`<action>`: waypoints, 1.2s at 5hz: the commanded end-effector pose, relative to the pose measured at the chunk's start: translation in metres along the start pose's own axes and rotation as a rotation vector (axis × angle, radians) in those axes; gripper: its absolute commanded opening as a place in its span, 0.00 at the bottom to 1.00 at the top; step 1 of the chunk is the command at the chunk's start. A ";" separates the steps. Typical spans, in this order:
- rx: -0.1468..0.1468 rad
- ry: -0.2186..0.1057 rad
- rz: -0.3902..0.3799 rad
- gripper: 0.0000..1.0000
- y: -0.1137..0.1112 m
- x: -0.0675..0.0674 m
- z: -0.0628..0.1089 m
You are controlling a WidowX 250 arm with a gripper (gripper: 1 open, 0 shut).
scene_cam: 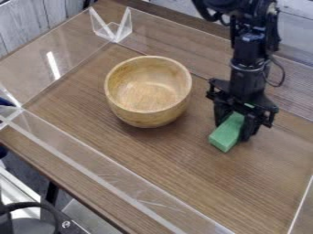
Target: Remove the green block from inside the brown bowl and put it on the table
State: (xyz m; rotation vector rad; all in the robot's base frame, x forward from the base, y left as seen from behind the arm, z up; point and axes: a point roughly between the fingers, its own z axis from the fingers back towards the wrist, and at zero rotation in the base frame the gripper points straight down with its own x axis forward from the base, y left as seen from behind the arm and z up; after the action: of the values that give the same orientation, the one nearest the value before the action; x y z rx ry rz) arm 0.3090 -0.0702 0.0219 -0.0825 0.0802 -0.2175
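Observation:
The green block [225, 136] is down at the table [146, 160], right of the brown bowl [148, 90], and seems to rest on the wood. My gripper [240, 122] points straight down and is shut on the block's upper end, its black fingers on either side. The bowl stands upright with nothing inside it, a short gap left of the gripper.
Low clear acrylic walls [73, 151] edge the tabletop. A small clear stand [112, 25] sits at the back left corner. The black arm [251, 37] rises behind the gripper at the upper right.

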 end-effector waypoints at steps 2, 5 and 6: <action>0.014 -0.019 -0.009 0.00 0.001 0.012 0.005; 0.011 -0.004 0.012 0.00 0.008 0.011 0.001; 0.011 0.002 0.019 0.00 0.010 0.011 0.000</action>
State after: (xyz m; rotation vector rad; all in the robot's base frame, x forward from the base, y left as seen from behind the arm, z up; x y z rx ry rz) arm 0.3202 -0.0659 0.0197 -0.0721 0.0872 -0.2055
